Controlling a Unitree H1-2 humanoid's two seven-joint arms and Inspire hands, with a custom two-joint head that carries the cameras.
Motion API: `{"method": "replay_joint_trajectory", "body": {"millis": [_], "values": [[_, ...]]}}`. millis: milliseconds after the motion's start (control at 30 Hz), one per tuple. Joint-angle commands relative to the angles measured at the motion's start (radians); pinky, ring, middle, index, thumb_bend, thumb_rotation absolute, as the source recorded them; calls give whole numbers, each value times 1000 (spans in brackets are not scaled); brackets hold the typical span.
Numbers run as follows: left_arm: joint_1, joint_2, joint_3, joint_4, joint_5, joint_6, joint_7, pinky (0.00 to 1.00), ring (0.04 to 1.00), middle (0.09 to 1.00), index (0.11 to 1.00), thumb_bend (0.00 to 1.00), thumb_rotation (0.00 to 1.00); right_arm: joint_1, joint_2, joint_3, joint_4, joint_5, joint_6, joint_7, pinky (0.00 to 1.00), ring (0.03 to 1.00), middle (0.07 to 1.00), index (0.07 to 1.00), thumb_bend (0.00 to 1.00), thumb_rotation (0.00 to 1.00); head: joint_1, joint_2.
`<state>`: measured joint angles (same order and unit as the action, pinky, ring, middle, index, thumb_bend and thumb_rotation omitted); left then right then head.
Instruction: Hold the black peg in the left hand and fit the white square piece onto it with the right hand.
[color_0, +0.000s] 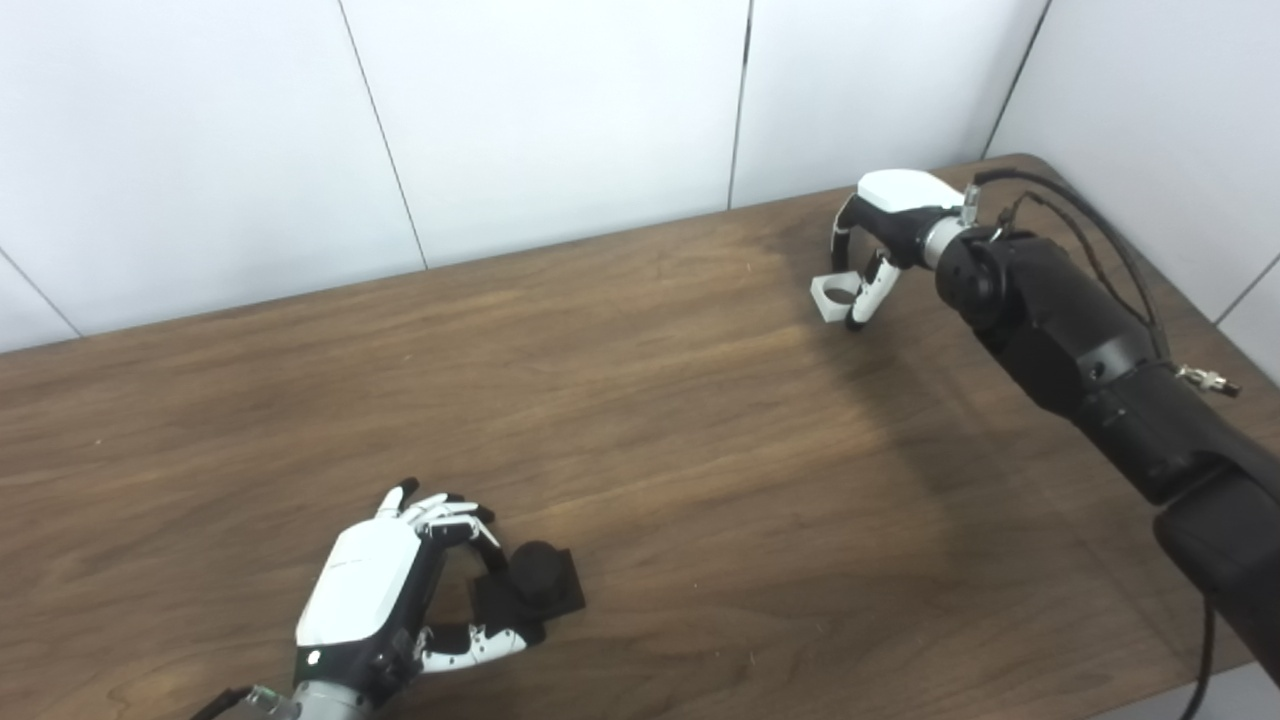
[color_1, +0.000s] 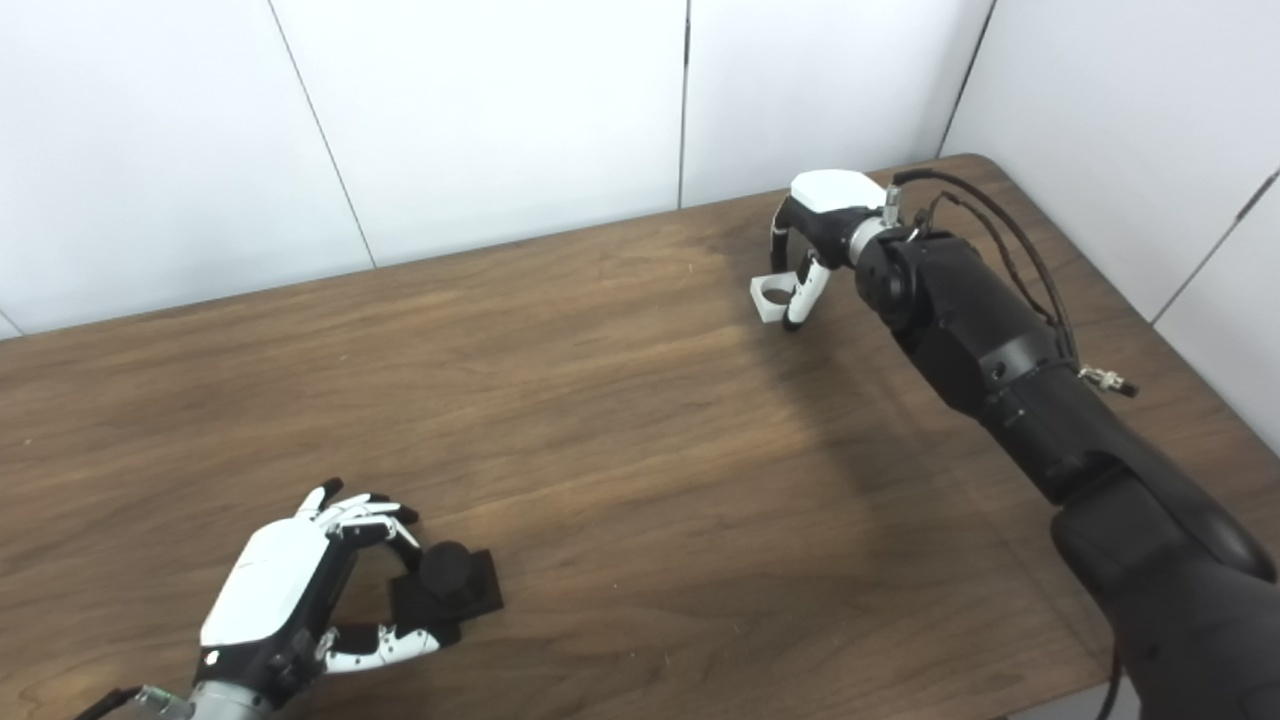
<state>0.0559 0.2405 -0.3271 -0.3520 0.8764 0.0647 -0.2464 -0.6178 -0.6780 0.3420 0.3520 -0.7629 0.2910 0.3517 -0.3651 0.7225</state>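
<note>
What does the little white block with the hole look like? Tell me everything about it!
The white square piece is a small blocky square with a round hole through its middle, and it looks like smooth plastic. It sits near the far right of the wooden table, hole facing up. The right hand curls over it, with fingers against its right side. Whether it is lifted cannot be told.
</note>
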Motion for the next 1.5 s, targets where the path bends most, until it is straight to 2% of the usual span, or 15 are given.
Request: {"method": "replay_joint_trajectory", "body": {"millis": [0,233,400,600,733,867,1033,1233,1467], "values": [[6,6,0,-21,2,-1,-7,1000,848,758,485,521,47,7,-8,-8,-5,-15,22,-12,915,905,810,485,524,132,-2,1],[5,4,-1,-19,3,-3,-9,1000,848,757,485,521,48,17,-19,1,-15,-10,25,24,829,861,780,483,523,129,4,3],[6,2,0,-16,-1,0,-9,1000,849,756,485,520,47,22,-29,9,-57,-11,12,51,855,869,783,484,523,129,13,6],[4,0,-5,-8,10,0,-7,1000,849,757,485,521,48,37,-45,2,-183,4,-41,72,836,887,778,485,524,132,24,7],[2,-2,-8,0,11,-5,1,1000,844,754,484,521,48,45,-49,-11,-246,11,-63,90,863,894,780,484,524,131,38,10],[0,-4,-13,0,13,1,-7,1000,851,759,485,521,48,57,-51,-26,-351,13,-53,135,905,897,778,484,524,130,53,14],[-4,-6,-18,4,22,5,-12,1000,859,766,485,521,49,68,-50,-36,-474,11,-56,190,898,889,773,484,524,130,86,22],[-8,-19,-30,13,40,10,-10,1000,868,769,485,522,50,71,-47,-37,-600,24,-87,259,868,885,771,484,524,133,164,36],[-7,-38,-45,10,64,30,-20,1000,877,773,485,522,51,64,-12,-37,-750,16,-59,362,863,892,773,484,524,133,233,48]]}}
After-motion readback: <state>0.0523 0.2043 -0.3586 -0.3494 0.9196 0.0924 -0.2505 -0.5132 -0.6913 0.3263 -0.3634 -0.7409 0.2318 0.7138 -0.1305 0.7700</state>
